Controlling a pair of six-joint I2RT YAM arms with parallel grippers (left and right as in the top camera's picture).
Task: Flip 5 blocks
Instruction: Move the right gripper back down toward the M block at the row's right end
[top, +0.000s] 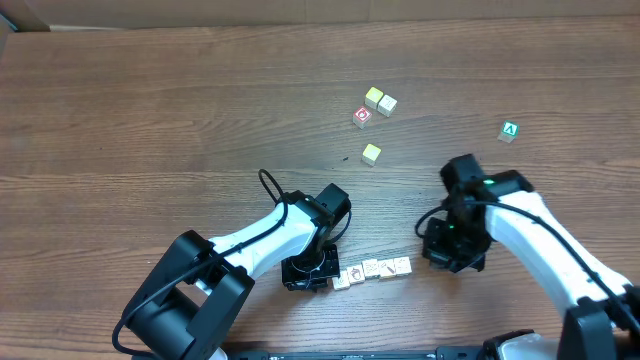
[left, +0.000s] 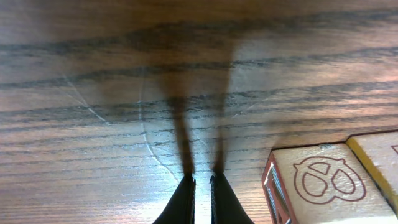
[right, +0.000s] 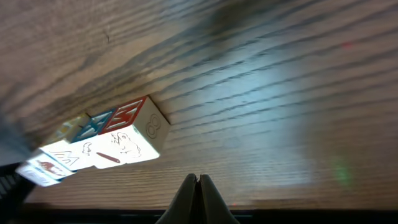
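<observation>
Blocks (top: 372, 270) lie in a tight row by the near edge of the tabletop (top: 150, 120), touching side to side, with pale picture faces up. The left hand (left: 202, 180) hangs low at the row's left end, fingers pressed together on nothing. The pretzel block (left: 323, 183) sits just beside it. The right hand (right: 198, 182) hovers off the row's right end, fingers likewise together and empty. How many blocks are already turned I cannot tell.

To do this step well, I judge one hand should spread its fingers and take an end block by two opposite side faces. It should lift the block free of its neighbour, roll it over and set it down apart, so the rest of the row is not nudged.
</observation>
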